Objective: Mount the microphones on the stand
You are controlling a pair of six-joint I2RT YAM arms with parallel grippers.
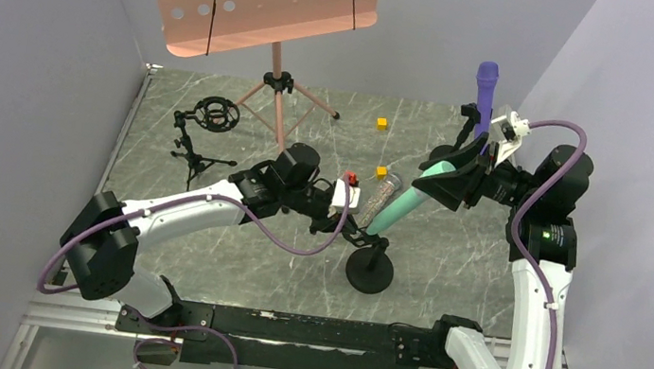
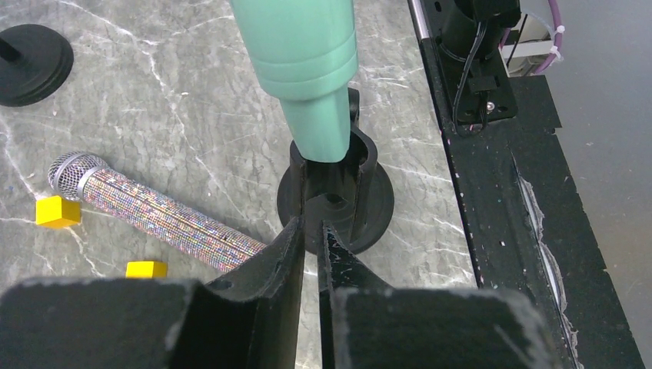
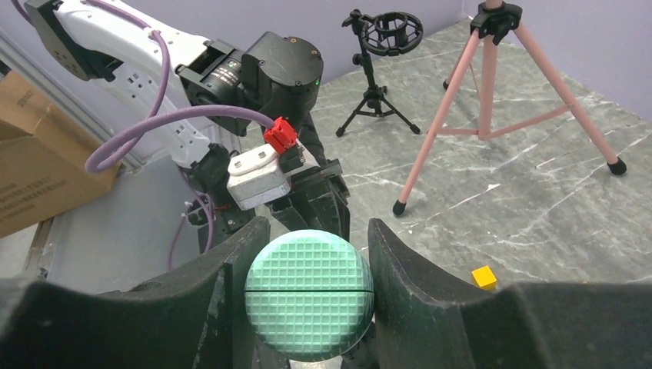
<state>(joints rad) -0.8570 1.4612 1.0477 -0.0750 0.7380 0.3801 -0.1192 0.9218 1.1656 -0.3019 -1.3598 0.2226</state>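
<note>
Mint-teal microphone (image 3: 309, 296) in right gripper (image 3: 311, 254)

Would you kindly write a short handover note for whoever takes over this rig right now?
Left gripper: closed to a slit on the near wall of the round-base stand's clip.
Right gripper: shut on the mint-teal microphone at its head. Its tail is at the clip's mouth, not seated.
Purple microphone: upright at back right, seemingly mounted already.
Glittery microphone: lying on the table.
Shock-mount stand: empty.
Left to do: seat the teal one, then mount the glittery one.
</note>
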